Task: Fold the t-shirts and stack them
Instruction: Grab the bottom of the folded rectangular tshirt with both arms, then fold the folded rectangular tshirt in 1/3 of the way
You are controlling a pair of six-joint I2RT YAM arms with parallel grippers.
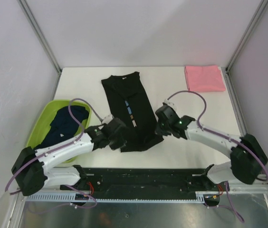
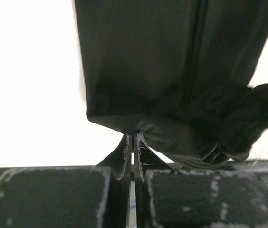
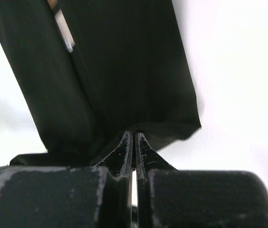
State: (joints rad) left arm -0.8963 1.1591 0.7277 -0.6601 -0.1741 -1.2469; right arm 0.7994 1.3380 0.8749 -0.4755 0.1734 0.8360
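Two grippers, both clenched on the near hem of the black t-shirt point(image 1: 129, 102): left gripper point(image 2: 133, 138) at its left corner, right gripper point(image 3: 134, 137) at its right. Both arms reach inward, low over the table point(image 1: 181, 152). The shirt lies folded lengthwise at centre, collar far. Left: lime-green basin point(image 1: 38, 127) holding navy t-shirts point(image 1: 67, 122). Far right: folded pink t-shirt point(image 1: 204, 78).

The top view looks steeply down on the whole table point(image 1: 81, 85) — both wrist views, low and close-up, share the black t-shirt point(image 1: 124, 95).
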